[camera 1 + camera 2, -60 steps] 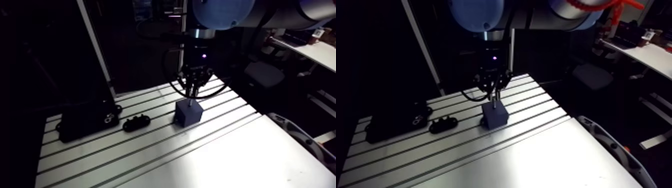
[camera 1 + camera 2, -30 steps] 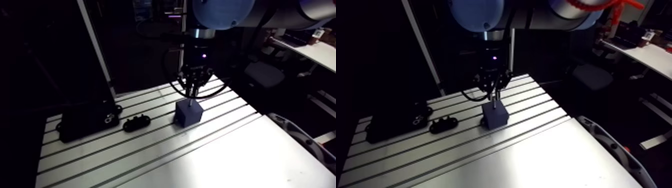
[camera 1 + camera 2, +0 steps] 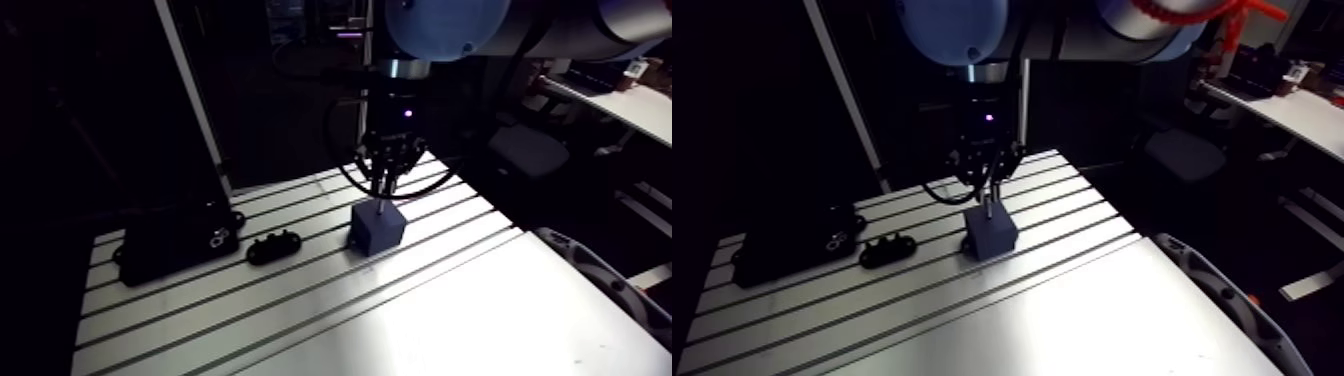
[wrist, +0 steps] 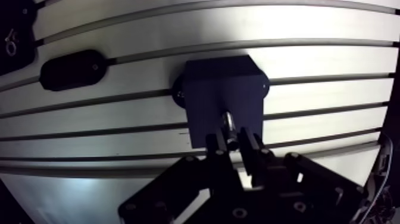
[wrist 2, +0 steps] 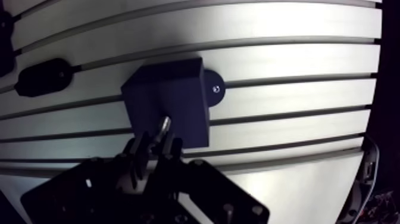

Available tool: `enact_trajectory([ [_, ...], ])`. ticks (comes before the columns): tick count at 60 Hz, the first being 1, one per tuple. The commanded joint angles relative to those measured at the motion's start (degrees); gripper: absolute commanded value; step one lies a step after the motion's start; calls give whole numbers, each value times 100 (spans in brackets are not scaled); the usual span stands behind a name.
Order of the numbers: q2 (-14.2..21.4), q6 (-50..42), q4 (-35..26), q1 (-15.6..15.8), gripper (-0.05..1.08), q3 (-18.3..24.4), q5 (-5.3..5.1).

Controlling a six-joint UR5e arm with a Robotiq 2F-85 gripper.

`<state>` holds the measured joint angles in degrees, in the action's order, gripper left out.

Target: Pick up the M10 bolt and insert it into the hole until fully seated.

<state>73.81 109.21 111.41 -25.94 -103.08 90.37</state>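
Note:
A dark blue block point(image 4: 225, 98) is fastened to the slotted table point(image 4: 178, 36). The metal bolt point(image 4: 227, 121) stands with its lower end at the block's top face, and its upper part sits between my fingertips. My gripper point(image 4: 233, 143) is directly above the block, shut on the bolt. In the arm view the gripper point(image 3: 384, 178) hangs over the block point(image 3: 377, 227) with the thin bolt point(image 3: 380, 206) reaching down to it. How deep the bolt sits in the hole is hidden.
A small black oval holder point(image 3: 273, 245) lies left of the block, and a larger black holder point(image 3: 176, 240) sits further left. The table's right edge point(image 3: 560, 250) drops off beyond the block.

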Motion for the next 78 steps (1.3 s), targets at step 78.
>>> enact_trajectory([
  [78,-12,1,88,-17,108,-58,-7],
])
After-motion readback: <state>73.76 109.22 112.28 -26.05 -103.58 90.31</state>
